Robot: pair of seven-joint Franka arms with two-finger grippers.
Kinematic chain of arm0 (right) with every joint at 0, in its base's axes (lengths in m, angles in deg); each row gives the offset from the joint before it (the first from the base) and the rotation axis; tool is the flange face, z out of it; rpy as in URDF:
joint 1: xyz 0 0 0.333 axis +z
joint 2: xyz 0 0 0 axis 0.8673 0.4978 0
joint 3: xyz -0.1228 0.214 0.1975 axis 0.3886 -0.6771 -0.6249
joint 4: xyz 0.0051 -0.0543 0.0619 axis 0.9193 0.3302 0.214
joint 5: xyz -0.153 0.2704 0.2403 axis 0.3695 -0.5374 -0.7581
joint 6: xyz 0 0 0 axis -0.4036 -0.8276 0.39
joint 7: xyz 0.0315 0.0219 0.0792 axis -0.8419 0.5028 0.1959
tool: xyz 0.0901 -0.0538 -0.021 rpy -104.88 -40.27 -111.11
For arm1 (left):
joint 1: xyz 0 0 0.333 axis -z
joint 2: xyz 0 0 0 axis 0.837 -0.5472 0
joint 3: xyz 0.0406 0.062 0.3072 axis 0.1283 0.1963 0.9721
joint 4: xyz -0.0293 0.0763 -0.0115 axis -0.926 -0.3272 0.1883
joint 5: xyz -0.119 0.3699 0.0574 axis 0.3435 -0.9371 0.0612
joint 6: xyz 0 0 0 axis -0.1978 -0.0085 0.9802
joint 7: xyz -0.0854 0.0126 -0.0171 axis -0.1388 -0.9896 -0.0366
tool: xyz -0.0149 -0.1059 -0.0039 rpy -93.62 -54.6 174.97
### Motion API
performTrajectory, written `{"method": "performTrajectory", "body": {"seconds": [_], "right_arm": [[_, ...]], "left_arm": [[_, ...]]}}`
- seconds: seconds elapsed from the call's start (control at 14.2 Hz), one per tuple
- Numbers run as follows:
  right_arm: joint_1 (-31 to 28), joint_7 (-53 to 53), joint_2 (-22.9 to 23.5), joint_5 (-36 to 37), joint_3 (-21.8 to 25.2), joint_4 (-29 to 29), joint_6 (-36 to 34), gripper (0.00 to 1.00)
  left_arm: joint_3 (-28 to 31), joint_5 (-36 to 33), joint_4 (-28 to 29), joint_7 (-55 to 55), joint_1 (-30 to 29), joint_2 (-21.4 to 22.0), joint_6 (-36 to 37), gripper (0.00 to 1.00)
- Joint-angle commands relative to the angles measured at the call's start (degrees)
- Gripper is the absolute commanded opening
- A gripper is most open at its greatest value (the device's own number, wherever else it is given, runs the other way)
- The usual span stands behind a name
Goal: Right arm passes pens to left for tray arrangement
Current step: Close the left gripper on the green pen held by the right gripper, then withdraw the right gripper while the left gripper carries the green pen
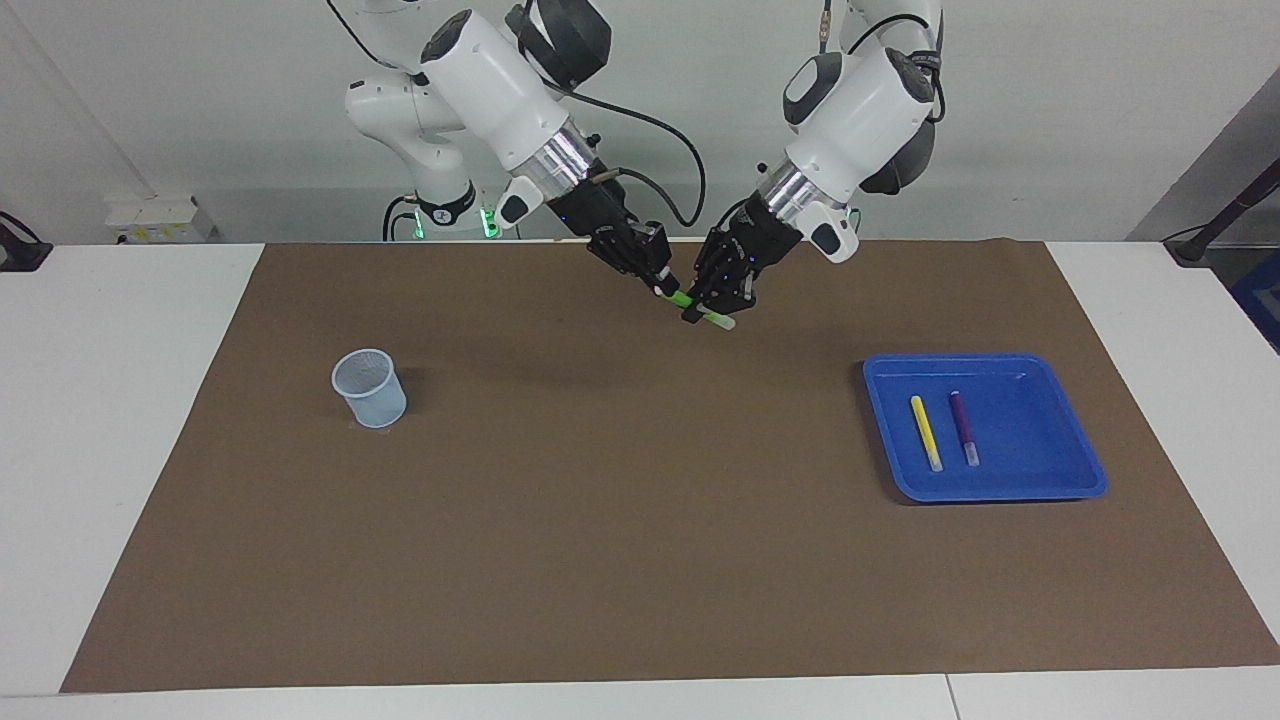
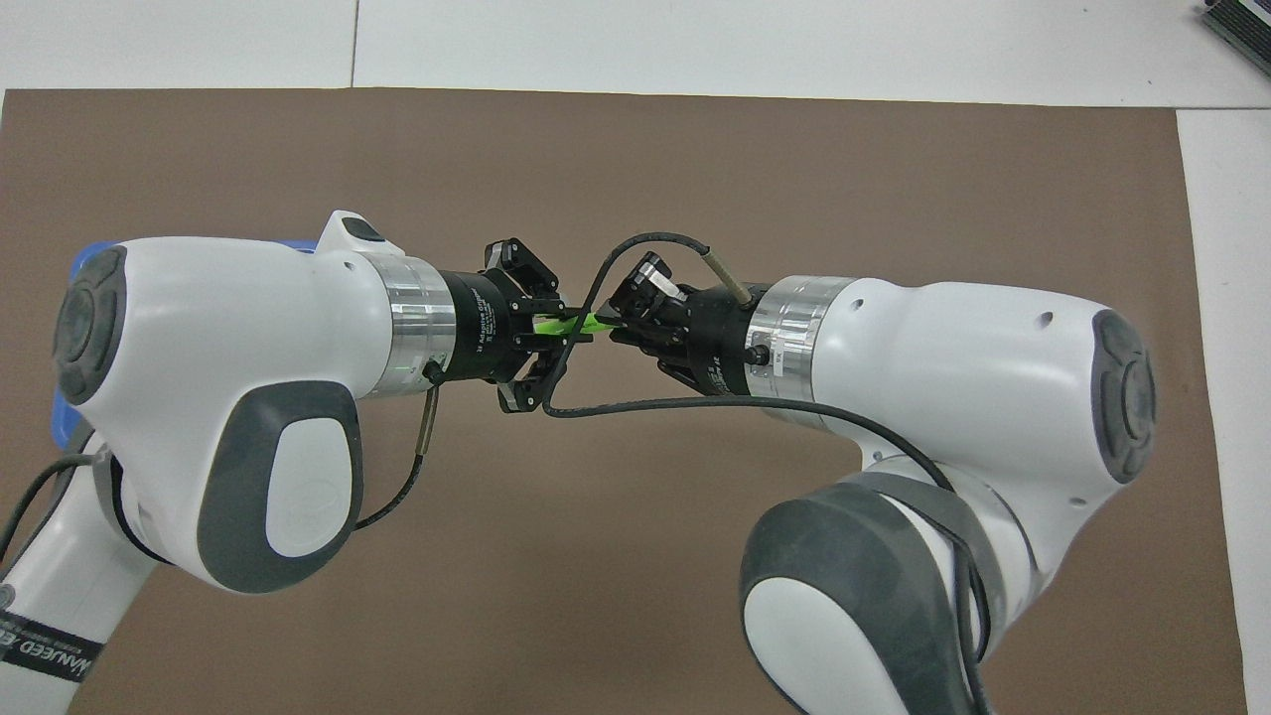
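A green pen [image 1: 683, 299] hangs in the air over the brown mat, spanning the gap between the two grippers. My right gripper [image 1: 663, 288] is shut on one end of it. My left gripper [image 1: 700, 312] is shut on it near its pale end, which sticks out past the fingers. From overhead, the green pen [image 2: 596, 321] bridges the left gripper [image 2: 558, 333] and the right gripper [image 2: 614, 323]. The blue tray [image 1: 1000, 494] lies toward the left arm's end of the table. In it a yellow pen [image 1: 926, 432] and a purple pen [image 1: 964, 428] lie side by side.
A pale mesh cup [image 1: 369, 388] stands upright on the brown mat [image 1: 600, 520] toward the right arm's end. A black cable [image 2: 695, 402] loops over the right wrist near the pen. The left arm hides most of the tray [image 2: 62, 437] from overhead.
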Motion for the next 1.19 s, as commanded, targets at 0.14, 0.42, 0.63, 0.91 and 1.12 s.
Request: {"method": "performTrajectory", "body": {"seconds": [0.14,0.42,0.63,0.91,1.12], "right_arm": [[-0.4,0.0,-0.74,-1.26,-0.07,1.0,0.97,0.0],[-0.4,-0.27,-0.74,-1.26,-0.07,0.73,0.71,0.41],[-1.1,0.69,-1.35,-0.91,0.2,0.56,-2.0,1.0],[-5.65,13.4,-2.84,3.64,0.64,0.21,-15.77,1.0],[-12.68,27.11,-4.78,10.67,0.64,0.12,-30.89,1.0]], "left_arm": [[0.59,0.59,1.87,2.39,0.75,2.45,2.95,0.0],[0.59,0.5,1.87,4.76,0.48,2.54,3.74,0.0],[0.85,0.5,1.96,10.54,-0.22,2.89,5.93,0.0],[1.11,-1.25,1.96,33.6,-3.99,3.86,15.84,0.0],[1.12,-8.89,1.96,55.41,-10.48,4.91,25.6,0.0]]}}
